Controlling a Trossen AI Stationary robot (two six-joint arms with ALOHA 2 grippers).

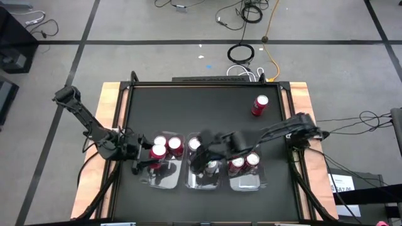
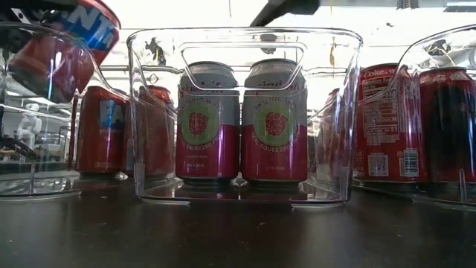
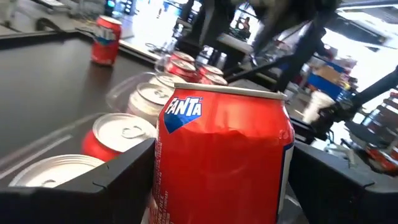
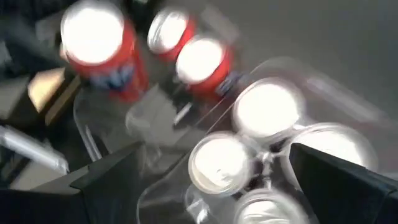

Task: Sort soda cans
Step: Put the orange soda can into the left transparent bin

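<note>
a lab: taped floor (image 1: 125, 25), loose cables (image 1: 248, 12), robot table (image 1: 207, 100).

Three trays (image 1: 262, 183); about nine cans (image 1: 260, 105).

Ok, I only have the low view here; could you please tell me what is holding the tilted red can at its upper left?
Observer: The left gripper has it. It is a red Fanta can, clamped between both fingers above the left tray.
Operator: Thank you. Is the right gripper carrying anything?
Observer: No. The right gripper is open and empty, over the middle tray and its silver-topped cans.
Operator: Are any cans outside the trays?
Observer: Yes, one lone red can sits toward the upper right of the table in the high view, well apart from the trays.
</note>
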